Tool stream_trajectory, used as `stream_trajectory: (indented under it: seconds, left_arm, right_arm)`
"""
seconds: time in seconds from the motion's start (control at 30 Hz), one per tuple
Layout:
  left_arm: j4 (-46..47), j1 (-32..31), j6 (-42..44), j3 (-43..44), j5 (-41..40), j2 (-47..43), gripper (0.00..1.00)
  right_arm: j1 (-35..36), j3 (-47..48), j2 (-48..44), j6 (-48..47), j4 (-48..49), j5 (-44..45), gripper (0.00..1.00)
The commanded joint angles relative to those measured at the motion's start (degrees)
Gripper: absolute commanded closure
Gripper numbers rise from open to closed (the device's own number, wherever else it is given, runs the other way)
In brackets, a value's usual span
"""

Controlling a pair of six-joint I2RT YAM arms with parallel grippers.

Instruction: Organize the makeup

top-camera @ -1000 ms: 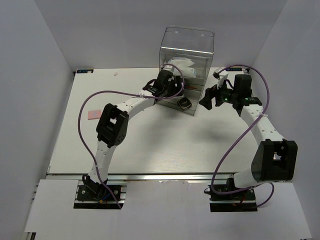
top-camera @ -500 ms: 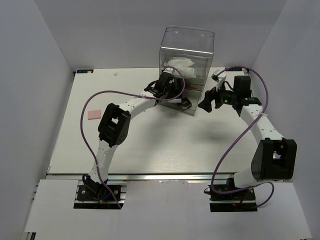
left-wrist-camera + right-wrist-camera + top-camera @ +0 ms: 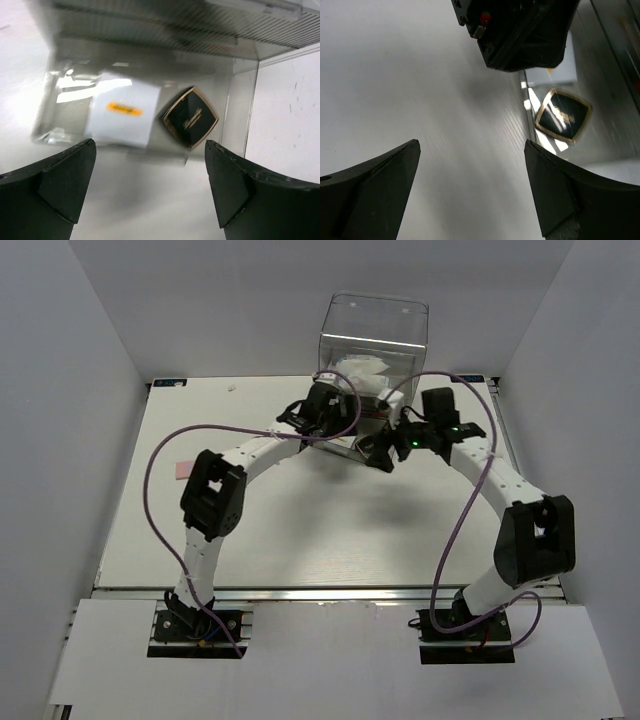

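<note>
Black square compact, gold-rimmed, with gold lettering.

Black square compact, gold-rimmed, lies flat and turned diamond-wise in a clear drawer, just beside a white flat square bearing an orange mark. Pink square lies flat at the left of the table, well apart.

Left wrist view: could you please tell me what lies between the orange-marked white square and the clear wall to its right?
The black square compact, turned cornerwise, lies between the white square and the clear wall, as the left wrist view shows.
</note>
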Motion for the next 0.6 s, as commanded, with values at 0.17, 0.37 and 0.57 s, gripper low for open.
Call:
stream_trajectory:
  seconds: [0.17,0.37,0.57]
  left_arm:
    - [-2.9,18.0,-8.4,-27.8,2.8,-37.1,0.02]
    - [-14.9,25.6,-3.9,-33.3,-5.3,-50.9,0.02]
    - [-20.0,27.4,-5.0,-37.8,-8.4,-57.5,0.02]
  right_arm:
    - [18.2,18.1,16.3,9.2,-1.7,17.1,0.11]
    - [25.3,47.1,35.1,27.5,-11.1,24.6,0.11]
    - [32.0,52.1,41.3,38.5,-3.2,35.4,0.11]
